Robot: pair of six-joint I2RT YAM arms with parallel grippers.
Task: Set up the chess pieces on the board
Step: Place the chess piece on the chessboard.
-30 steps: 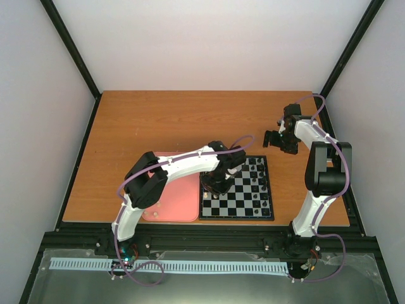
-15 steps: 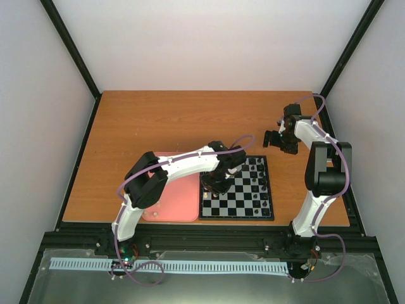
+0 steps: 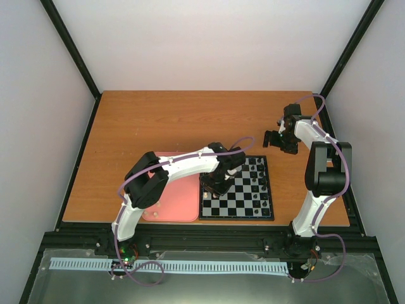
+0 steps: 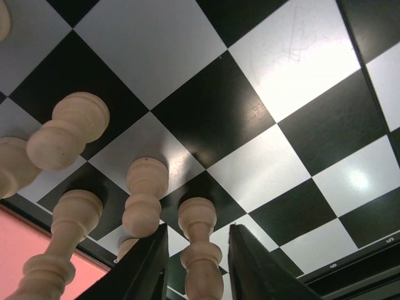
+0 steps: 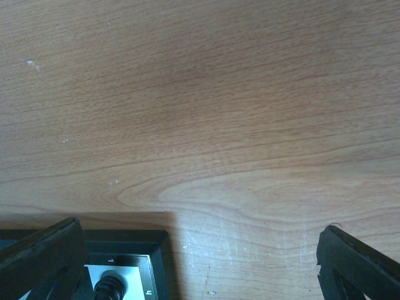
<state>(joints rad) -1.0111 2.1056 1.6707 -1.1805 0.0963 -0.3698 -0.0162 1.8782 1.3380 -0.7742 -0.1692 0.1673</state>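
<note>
Pawn (image 4: 200, 250), cream, sits between the fingers of the left end effector (image 4: 199, 269) at the chessboard (image 4: 212, 106) edge, beside other cream pieces (image 4: 145, 197); I cannot tell if the fingers actually clamp it. The right end effector (image 5: 200, 250) gapes wide above the wooden surface (image 5: 219, 94), just off the board's corner.

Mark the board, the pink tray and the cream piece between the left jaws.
board (image 3: 242, 206), top external view, bare near squares.
pink tray (image 3: 180, 199), top external view, bare right part.
cream piece (image 4: 200, 250), left wrist view, its stem.
</note>
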